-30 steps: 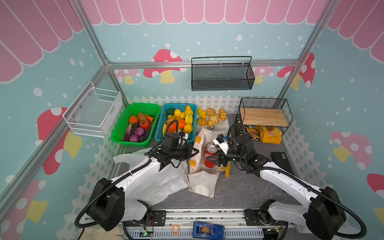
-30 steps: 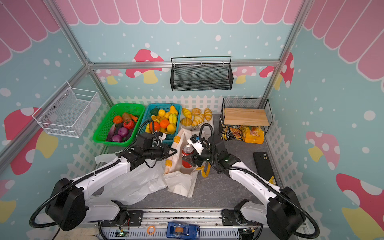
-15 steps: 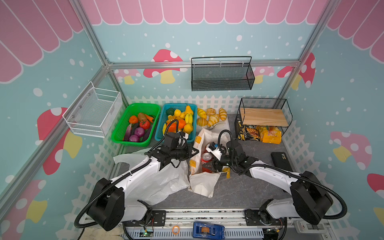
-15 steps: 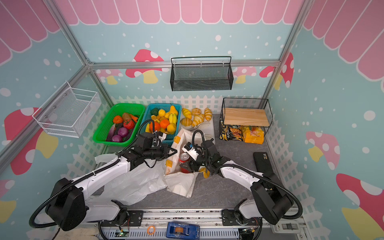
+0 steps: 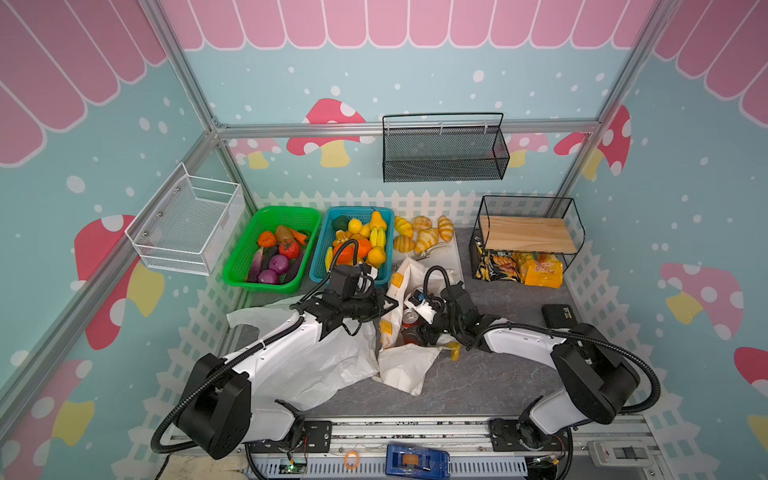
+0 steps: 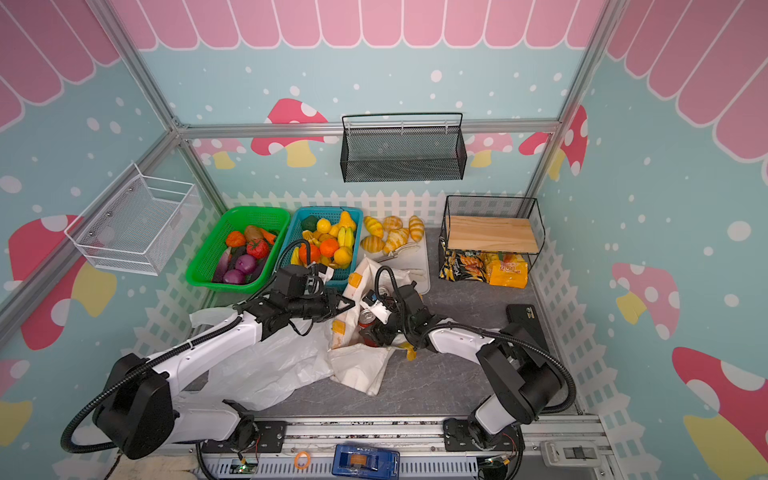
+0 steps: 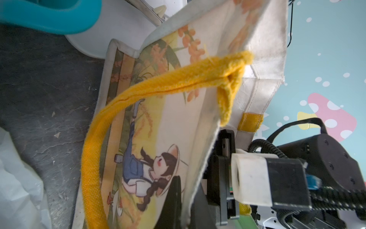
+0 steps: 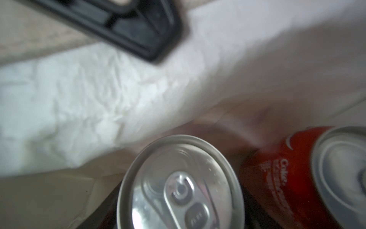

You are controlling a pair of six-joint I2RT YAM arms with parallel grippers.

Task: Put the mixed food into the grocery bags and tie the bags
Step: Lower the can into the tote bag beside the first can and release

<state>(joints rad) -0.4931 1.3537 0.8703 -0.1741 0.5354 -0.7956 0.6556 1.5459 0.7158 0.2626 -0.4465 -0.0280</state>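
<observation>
soda can (image 8: pixel 178 188): red with a silver top, pull tab facing the right wrist camera; upright inside the tote, a dark finger on either side.
second can (image 8: pixel 297 168): red, tilted, just beside the soda can inside the tote; white "Coke" script readable, smaller print blurred.
tote (image 5: pixel 405 365): stiff white cloth with yellow patches, mouth open near the middle of the bench; yellow handle (image 7: pixel 158 83) looping across a print of a girl in hat, braids and blue dungarees.
right hand (image 5: pixel 417 332): reaching down into the tote's mouth, closed around the soda can.
left hand (image 5: pixel 385 305): fully closed, pinching the tote's rim on the side toward the baskets.
plastic bag (image 5: pixel 324 365): thin, crinkled, white; spread under the left arm, touching the tote.
purple onions (image 5: pixel 278 262), tomato (image 5: pixel 289 248): in the green basket (image 5: pixel 239 253) at the back left, well apart from the tote.
open room: bare grey bench (image 5: pixel 478 382) in front of and right of the tote; white picket fence along the edges.
snack packets (image 5: pixel 519 270): under the wooden shelf, writing too small to read.
</observation>
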